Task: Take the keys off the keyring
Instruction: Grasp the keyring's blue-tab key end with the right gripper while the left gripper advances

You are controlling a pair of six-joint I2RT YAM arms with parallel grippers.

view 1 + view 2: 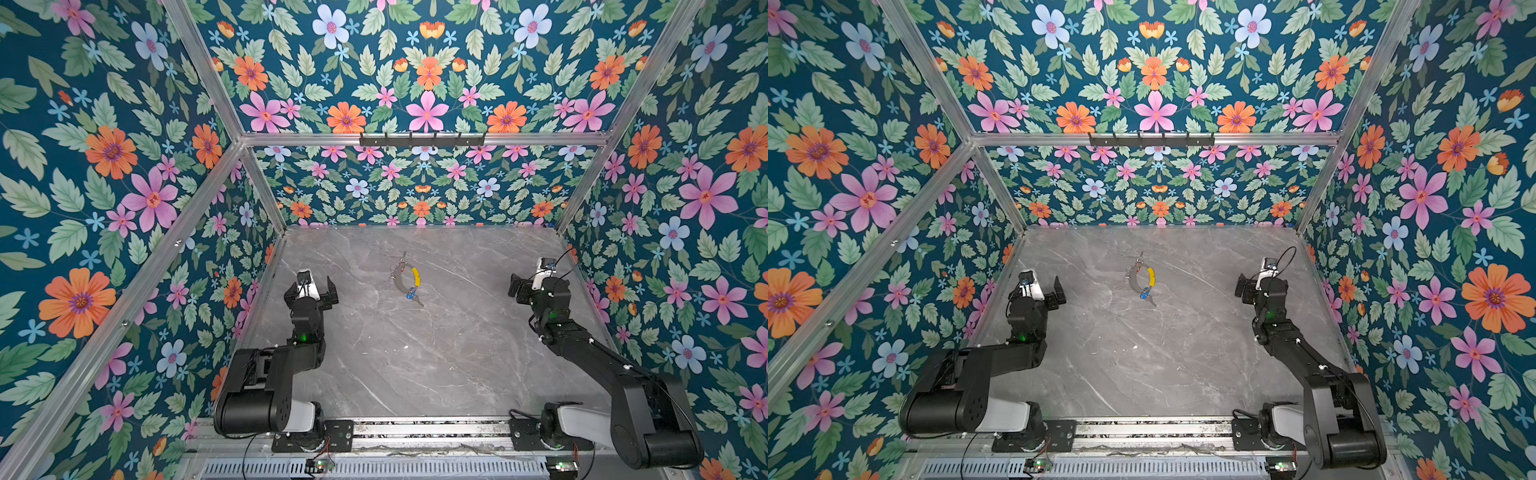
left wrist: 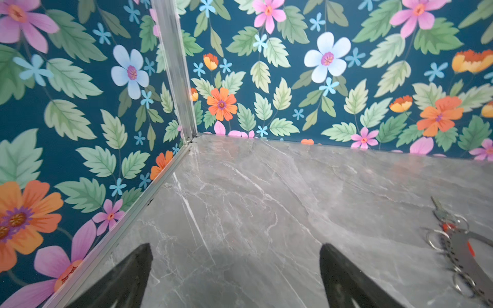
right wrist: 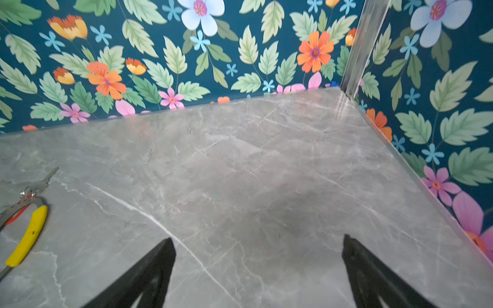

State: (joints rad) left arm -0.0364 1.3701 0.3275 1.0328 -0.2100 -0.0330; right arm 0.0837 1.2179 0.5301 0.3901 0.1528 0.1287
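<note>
The keyring (image 1: 399, 282) lies flat on the grey marble table, toward the back middle, in both top views; its yellow arc (image 1: 415, 277) faces right. A key with a blue tag (image 1: 412, 295) hangs at its near end. A key with a red tag (image 2: 441, 213) points off the far end. My left gripper (image 1: 311, 289) hovers open to the left of the ring, well apart from it. My right gripper (image 3: 258, 238) is open by the right wall, and only bare table lies between its fingers. The yellow arc (image 3: 28, 234) shows at the edge of the right wrist view.
Floral walls with aluminium frame posts (image 1: 266, 187) close in the table (image 1: 415, 357) on three sides. A black hook rail (image 1: 422, 140) hangs on the back crossbar. Small split rings (image 2: 437, 240) sit along the keyring's rim. Both arm bases stand on the front rail.
</note>
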